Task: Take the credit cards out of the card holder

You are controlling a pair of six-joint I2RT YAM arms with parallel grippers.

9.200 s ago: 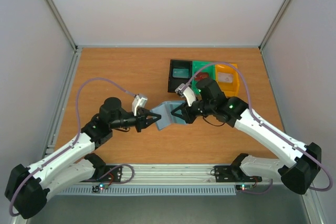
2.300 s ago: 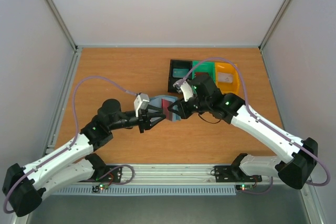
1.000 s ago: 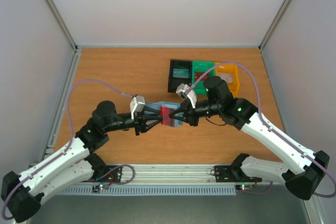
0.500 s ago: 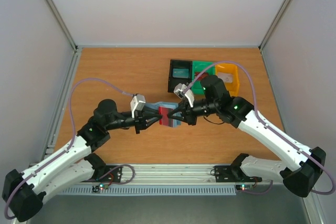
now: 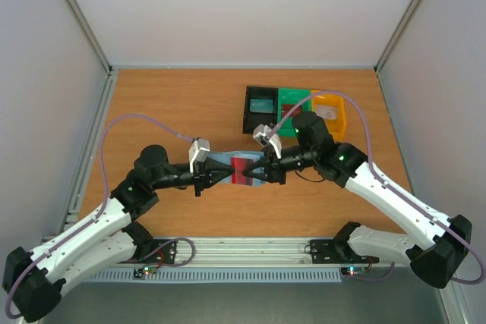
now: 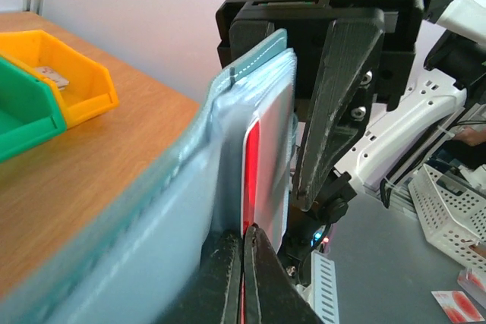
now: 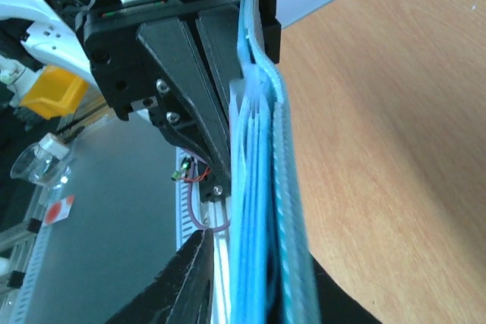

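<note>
Left tool has snapped shut over the last second, and the right tool has eased off a bit. Both arms otherwise barely shift. Mid worktop: card holder is spread between the two tools. Top view only shows a red patch there. Left wrist view settles it, with left tips pinched tight on the edge of a red credit card sticking out of its pocket. Right wrist view shows the holder between the right jaws, but can't tell if they're clamping. My read: card grabbed, pull-out not yet done.
</note>
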